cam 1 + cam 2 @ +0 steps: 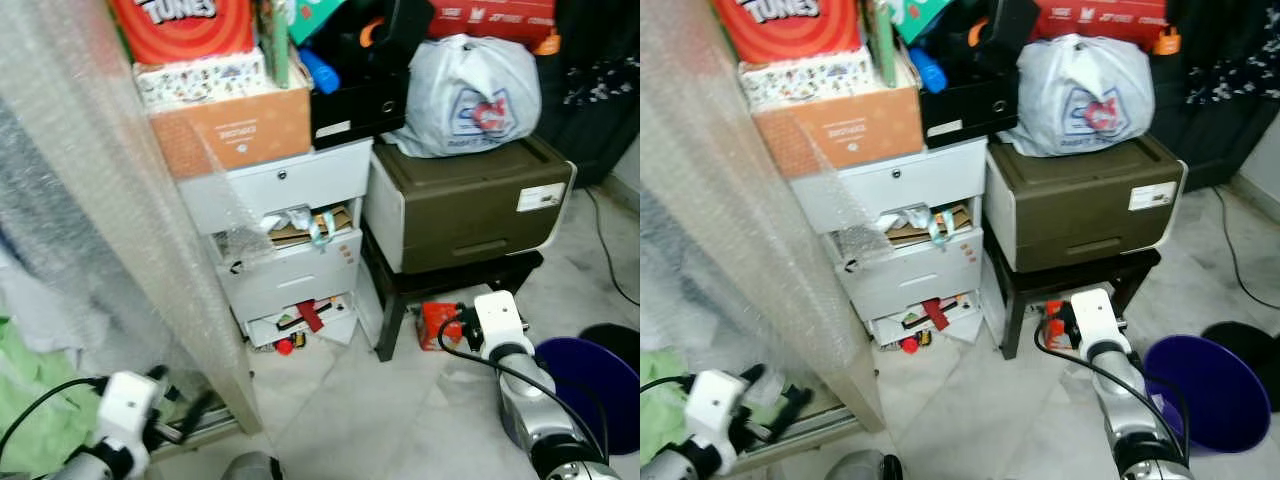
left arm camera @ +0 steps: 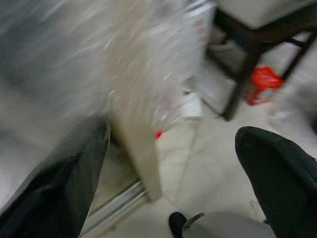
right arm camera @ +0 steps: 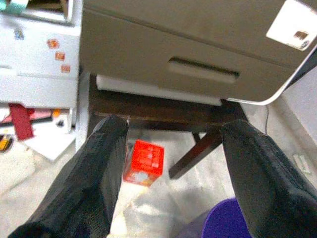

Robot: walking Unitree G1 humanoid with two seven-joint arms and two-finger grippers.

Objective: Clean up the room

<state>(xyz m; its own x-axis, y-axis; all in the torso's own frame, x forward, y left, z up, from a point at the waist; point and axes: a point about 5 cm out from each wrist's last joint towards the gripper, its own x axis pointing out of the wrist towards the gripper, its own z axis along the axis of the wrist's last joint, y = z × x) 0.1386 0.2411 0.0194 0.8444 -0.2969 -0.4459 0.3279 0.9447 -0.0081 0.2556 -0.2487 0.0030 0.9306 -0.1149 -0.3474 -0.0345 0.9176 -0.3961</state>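
A small red box lies on the pale tile floor under a dark stool; it also appears at red box. My right gripper hovers just above and in front of it, open, its two black fingers spread wide with nothing between them. A purple bin stands on the floor to the right of that arm. At the lower left my left gripper is open and empty, low by the foot of a panel wrapped in bubble wrap; that view is blurred.
A white drawer unit has drawers hanging open with papers spilling out and a small red item at its foot. A brown cabinet sits on the stool, a white plastic bag on top. A cable runs along the right floor.
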